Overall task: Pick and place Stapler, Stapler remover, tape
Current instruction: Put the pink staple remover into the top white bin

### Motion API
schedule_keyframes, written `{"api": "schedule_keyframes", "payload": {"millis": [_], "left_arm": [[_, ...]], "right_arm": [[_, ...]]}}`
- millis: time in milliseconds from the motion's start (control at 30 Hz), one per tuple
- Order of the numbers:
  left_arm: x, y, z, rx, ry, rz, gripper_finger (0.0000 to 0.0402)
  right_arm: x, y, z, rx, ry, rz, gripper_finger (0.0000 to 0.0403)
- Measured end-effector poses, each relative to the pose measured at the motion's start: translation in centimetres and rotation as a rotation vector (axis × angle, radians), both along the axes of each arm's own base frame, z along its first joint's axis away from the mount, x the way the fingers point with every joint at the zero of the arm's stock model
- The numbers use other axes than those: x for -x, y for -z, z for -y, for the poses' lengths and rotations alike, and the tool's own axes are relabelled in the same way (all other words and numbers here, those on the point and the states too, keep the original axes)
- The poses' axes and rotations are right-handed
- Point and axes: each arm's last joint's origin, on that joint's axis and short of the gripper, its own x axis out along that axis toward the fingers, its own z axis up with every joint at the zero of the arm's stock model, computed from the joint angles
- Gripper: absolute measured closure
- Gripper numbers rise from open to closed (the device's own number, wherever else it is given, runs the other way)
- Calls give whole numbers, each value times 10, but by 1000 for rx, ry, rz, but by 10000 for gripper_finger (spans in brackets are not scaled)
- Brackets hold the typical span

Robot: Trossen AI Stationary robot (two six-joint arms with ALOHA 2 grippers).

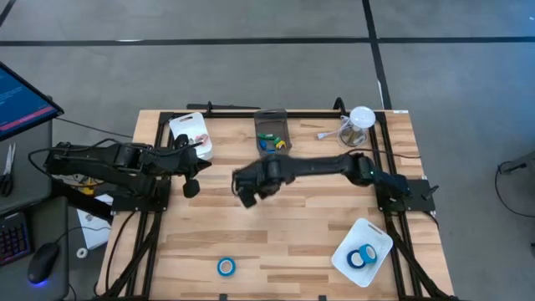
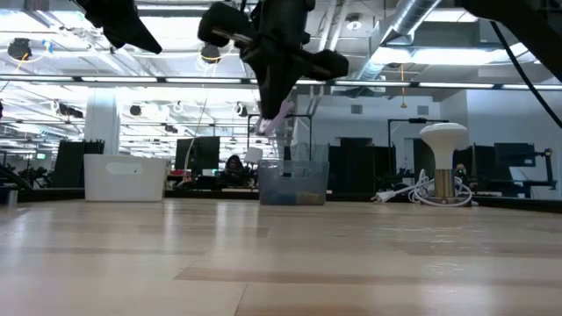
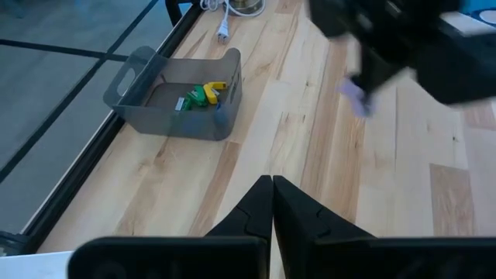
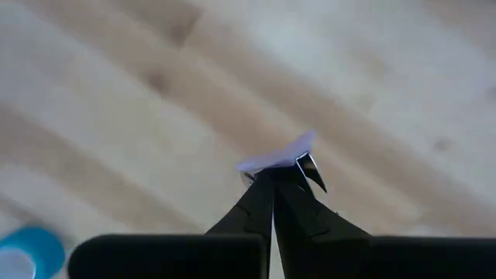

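The right gripper [image 4: 273, 177] is hovering above mid-table, pinching a small lilac stapler remover [image 4: 279, 155] in its tips. At its nine o'clock the left gripper [image 3: 272, 186] is waiting, fingers pressed together, empty. Three blue tape rolls: one [image 1: 226, 267] is lying at six o'clock, two [image 1: 363, 257] are sitting in the white tray [image 1: 378, 237] at four o'clock. No writing is readable.
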Motion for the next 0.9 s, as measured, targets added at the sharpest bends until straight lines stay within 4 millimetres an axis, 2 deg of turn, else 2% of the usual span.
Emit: {"api": "schedule_keyframes", "payload": {"millis": [233, 500, 733, 900], "left_arm": [[0, 0, 0, 0, 0, 0, 398], [0, 0, 0, 1, 0, 0, 398], [0, 0, 0, 2, -1, 1, 398], [0, -1, -1, 13, -55, 30, 398]], "right_arm": [[11, -31, 47, 95, 18, 57, 402], [12, -54, 93, 170, -35, 179, 402], [10, -60, 116, 225, -169, 223, 403], [11, -62, 142, 226, -328, 253, 403]]}}
